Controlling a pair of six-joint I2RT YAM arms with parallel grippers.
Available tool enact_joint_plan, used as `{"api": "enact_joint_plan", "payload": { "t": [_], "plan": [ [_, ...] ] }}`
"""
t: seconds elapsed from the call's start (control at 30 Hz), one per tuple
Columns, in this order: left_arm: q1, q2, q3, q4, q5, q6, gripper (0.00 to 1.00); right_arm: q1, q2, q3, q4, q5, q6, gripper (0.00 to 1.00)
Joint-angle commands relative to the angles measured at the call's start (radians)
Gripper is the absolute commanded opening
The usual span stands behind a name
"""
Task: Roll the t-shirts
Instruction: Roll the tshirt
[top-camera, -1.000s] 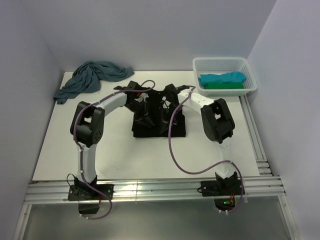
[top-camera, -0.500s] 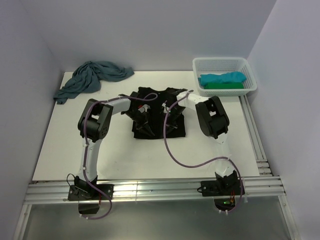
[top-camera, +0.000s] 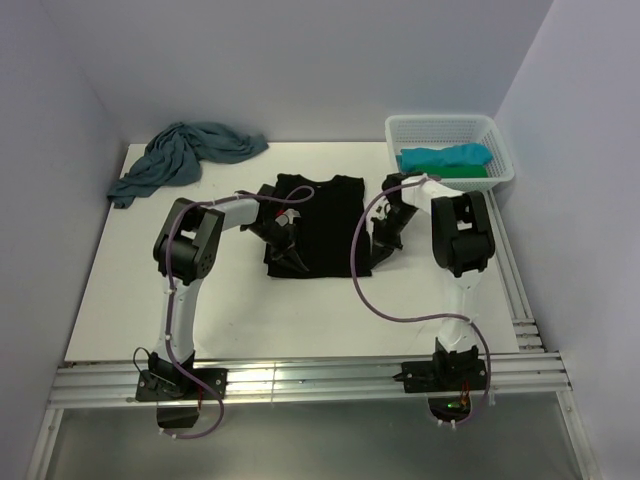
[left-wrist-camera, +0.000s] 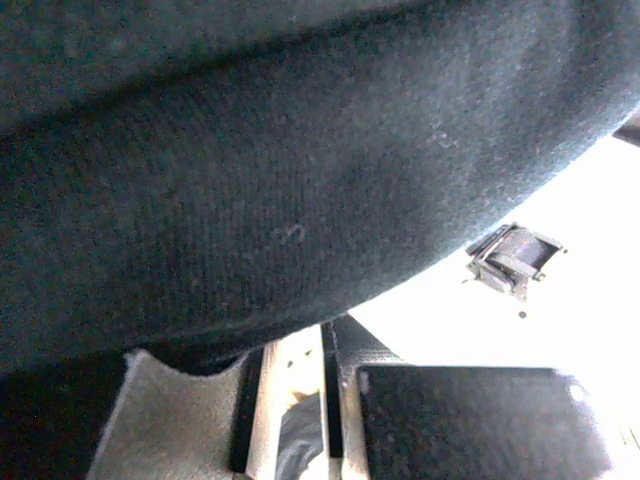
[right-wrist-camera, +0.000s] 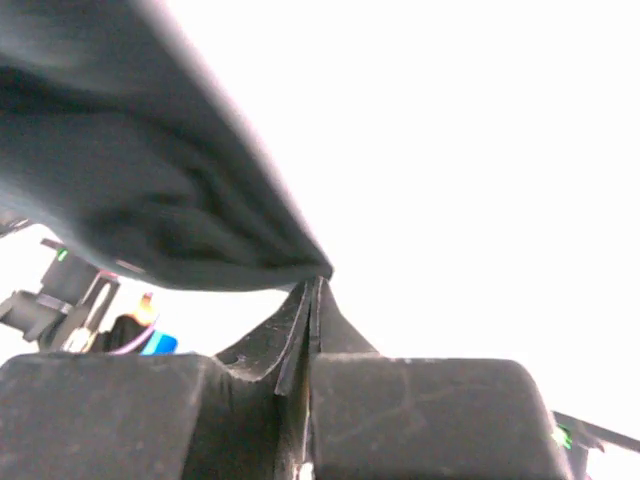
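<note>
A black t-shirt (top-camera: 320, 225) lies spread flat mid-table. My left gripper (top-camera: 287, 240) rests on its left part. In the left wrist view the black cloth (left-wrist-camera: 280, 180) drapes over the tips of my left gripper (left-wrist-camera: 295, 350). The jaws show a narrow gap, and whether cloth is pinched there is hidden. My right gripper (top-camera: 384, 232) is at the shirt's right edge. In the right wrist view this gripper (right-wrist-camera: 318, 280) is shut, with its tips at the edge of the black cloth (right-wrist-camera: 130, 200). A dusty-blue t-shirt (top-camera: 185, 155) lies crumpled at the far left.
A white mesh basket (top-camera: 440, 124) stands at the far right corner and holds a turquoise t-shirt (top-camera: 445, 157) on a green one (top-camera: 458, 172). Walls close in the table on three sides. A metal rail runs along the near edge.
My right gripper has swung from the shirt's middle out to its right edge. The black shirt still lies flat. My left jaws have narrowed.
</note>
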Motion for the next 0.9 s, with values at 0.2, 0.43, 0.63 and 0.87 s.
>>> {"api": "enact_joint_plan", "payload": {
  "t": [0.2,0.43,0.63,0.87],
  "plan": [
    [0.016,-0.02,-0.006,0.008,-0.132,-0.031,0.27,0.0,-0.188,0.069,-0.002,0.026,0.005,0.0],
    [0.013,-0.066,0.196,-0.111,-0.178,-0.031,0.29,0.087,-0.247,0.113,0.07,-0.076,0.044,0.01],
    [-0.007,-0.086,0.193,-0.113,-0.198,-0.045,0.29,0.187,-0.152,0.083,0.153,-0.036,0.094,0.0],
    [-0.058,-0.083,0.193,-0.11,-0.186,-0.052,0.29,0.216,-0.055,0.054,0.167,0.025,0.108,0.0]
  ]
}}
